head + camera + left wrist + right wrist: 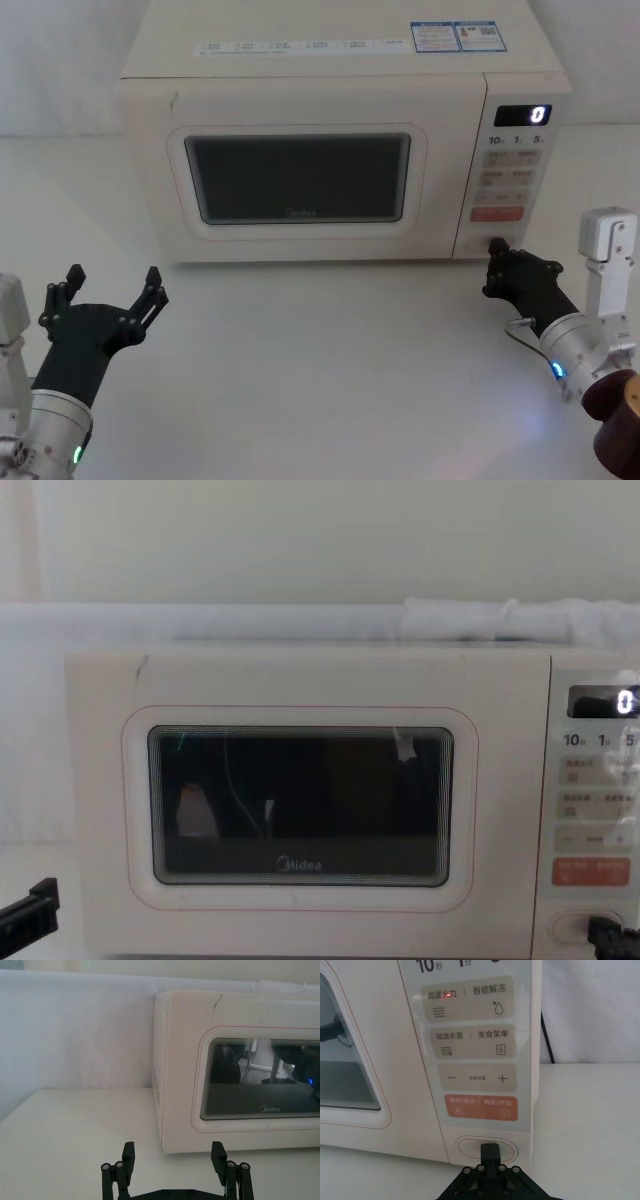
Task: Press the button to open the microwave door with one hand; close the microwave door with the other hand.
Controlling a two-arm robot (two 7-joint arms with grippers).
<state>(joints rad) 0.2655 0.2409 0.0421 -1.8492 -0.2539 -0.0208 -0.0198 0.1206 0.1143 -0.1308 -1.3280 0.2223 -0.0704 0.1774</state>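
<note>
The cream microwave door (300, 180) with its dark window sits flush against the oven body, also seen in the left wrist view (260, 1080) and the chest view (300, 810). The wide pill-shaped button (468, 1149) is at the bottom of the control panel, low on the oven's right side (570, 926). My right gripper (490, 1151) is shut, its black tip resting against the button's face (497, 247). My left gripper (113, 280) hovers open over the table, in front of the oven's left corner (173, 1152), holding nothing.
An orange-red key (481, 1108) lies just above the button, and the lit display (522, 114) tops the panel. A dark cord (546, 1035) runs behind the oven's right side. White table surface (320, 360) stretches between the two arms.
</note>
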